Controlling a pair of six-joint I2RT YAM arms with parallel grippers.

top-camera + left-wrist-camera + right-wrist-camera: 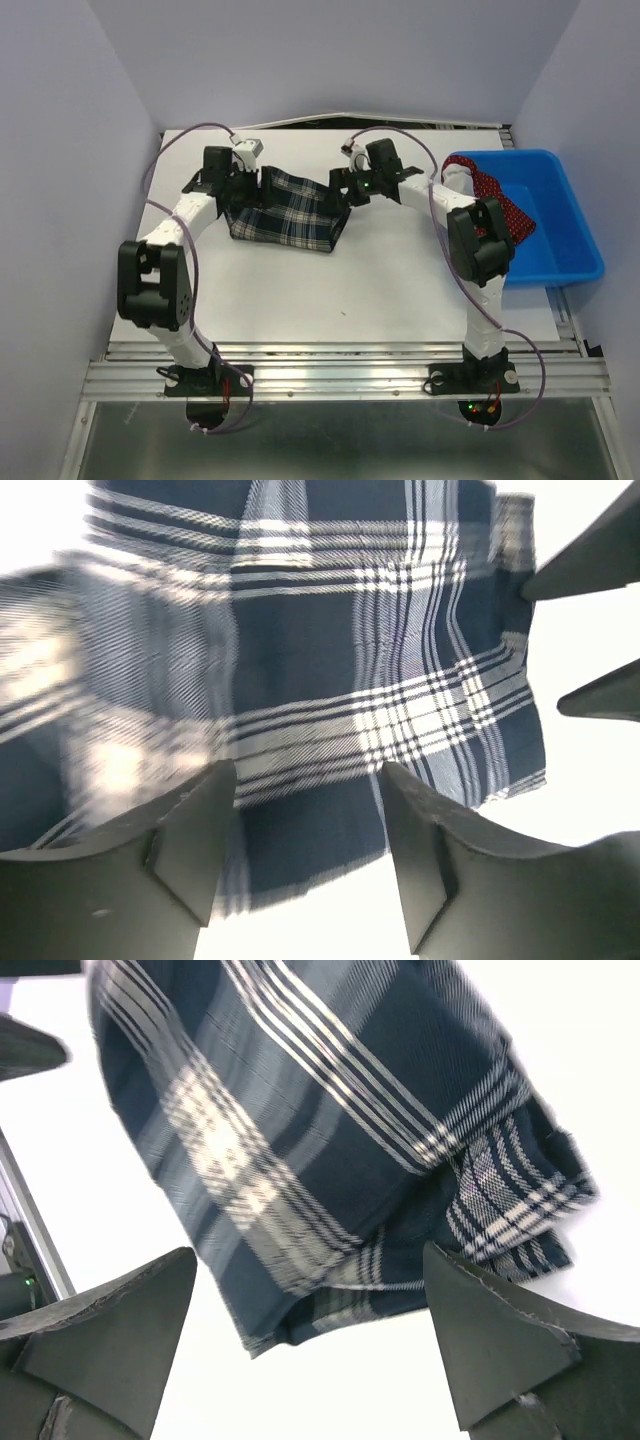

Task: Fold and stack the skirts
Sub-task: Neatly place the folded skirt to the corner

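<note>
The plaid navy-and-white skirt [290, 212] lies folded on the white table at the back centre. It fills the left wrist view [320, 640] and the right wrist view [320, 1130]. My left gripper [247, 186] is open at the skirt's left edge, its fingers [190, 840] apart over the hem, holding nothing. My right gripper [345, 190] is open at the skirt's right edge, its fingers [500, 1330] wide apart and empty. The red polka-dot skirt [505, 205] hangs over the rim of the blue bin.
The blue plastic bin [550, 225] stands at the right of the table. Purple cables loop over both arms. The table's metal frame [340, 375] runs along the near edge. Grey walls close in on the left, back and right.
</note>
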